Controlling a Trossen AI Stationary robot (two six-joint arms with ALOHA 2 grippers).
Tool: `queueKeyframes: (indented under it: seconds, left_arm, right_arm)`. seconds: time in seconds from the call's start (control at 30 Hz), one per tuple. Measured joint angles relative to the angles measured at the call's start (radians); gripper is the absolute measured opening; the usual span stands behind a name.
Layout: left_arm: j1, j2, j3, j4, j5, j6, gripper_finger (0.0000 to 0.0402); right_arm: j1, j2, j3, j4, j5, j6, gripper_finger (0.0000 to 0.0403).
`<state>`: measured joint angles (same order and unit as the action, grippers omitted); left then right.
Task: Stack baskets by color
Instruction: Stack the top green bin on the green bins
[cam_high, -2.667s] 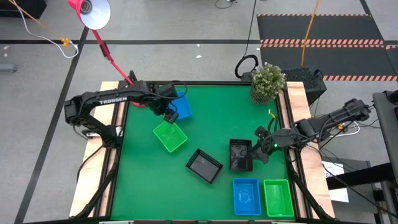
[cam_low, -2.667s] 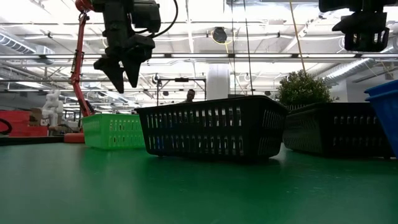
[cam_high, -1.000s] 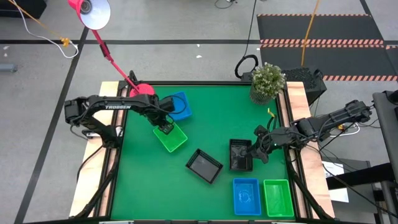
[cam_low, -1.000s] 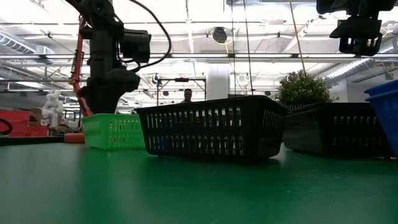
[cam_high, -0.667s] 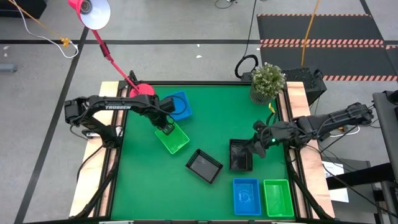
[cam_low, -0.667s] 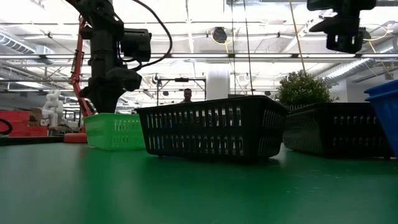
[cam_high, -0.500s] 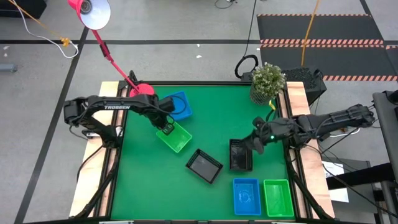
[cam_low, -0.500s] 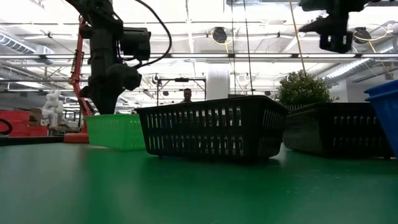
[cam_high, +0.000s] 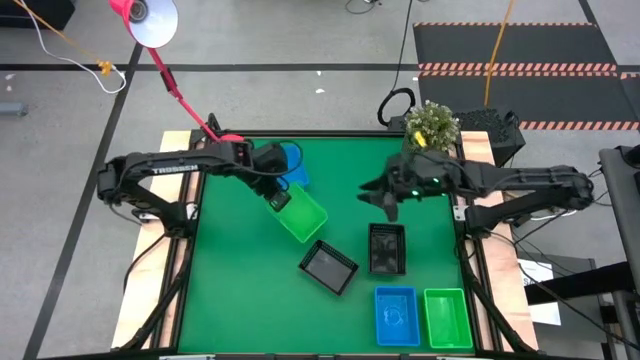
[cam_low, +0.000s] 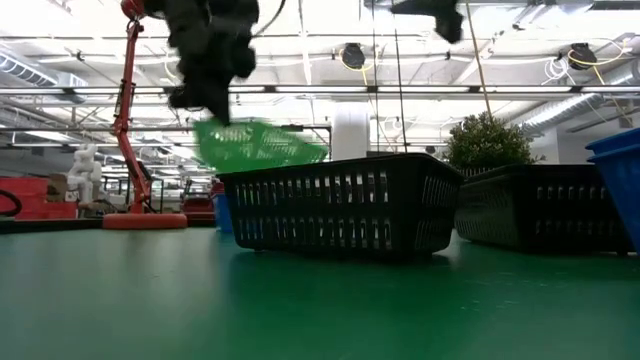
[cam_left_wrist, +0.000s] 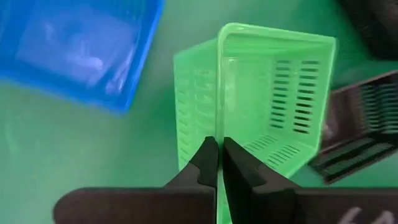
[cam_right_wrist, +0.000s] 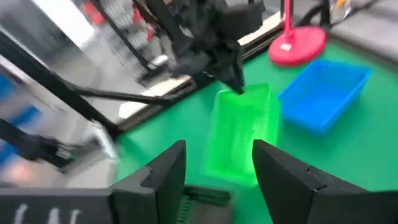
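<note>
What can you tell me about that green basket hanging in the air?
The green basket is a small, shallow rectangular tub of bright plastic with slotted walls. It is empty and hangs tilted above the green table, clear of it. The left tool is shut on one wall's rim. Nothing else touches it.

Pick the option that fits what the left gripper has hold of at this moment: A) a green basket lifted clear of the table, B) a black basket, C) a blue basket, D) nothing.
A: the left gripper is shut on the wall of the green basket, which the low view shows hanging tilted above the table.
</note>
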<state>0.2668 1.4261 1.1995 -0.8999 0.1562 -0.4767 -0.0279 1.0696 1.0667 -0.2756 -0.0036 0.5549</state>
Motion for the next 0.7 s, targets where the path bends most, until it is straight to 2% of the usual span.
queueKeyframes:
  seconds: [0.17,0.3,0.5,0.7]
  left_arm:
    - [-0.036,0.001,0.102,0.028,-0.011,0.054,0.0005]
    - [-0.056,0.0,0.149,0.037,-0.028,0.09,0.0006]
    - [-0.097,0.001,0.153,0.08,-0.028,0.147,0.0004]
    - [-0.142,0.001,0.153,0.145,-0.038,0.197,0.0007]
  right_arm:
    - [-0.032,0.157,0.177,-0.058,0.002,-0.3,0.018]
    - [-0.069,0.255,0.278,-0.095,-0.005,-0.435,0.018]
    - [-0.124,0.361,0.329,-0.094,-0.119,-0.526,0.018]
    - [-0.152,0.434,0.361,-0.089,-0.174,-0.595,0.018]
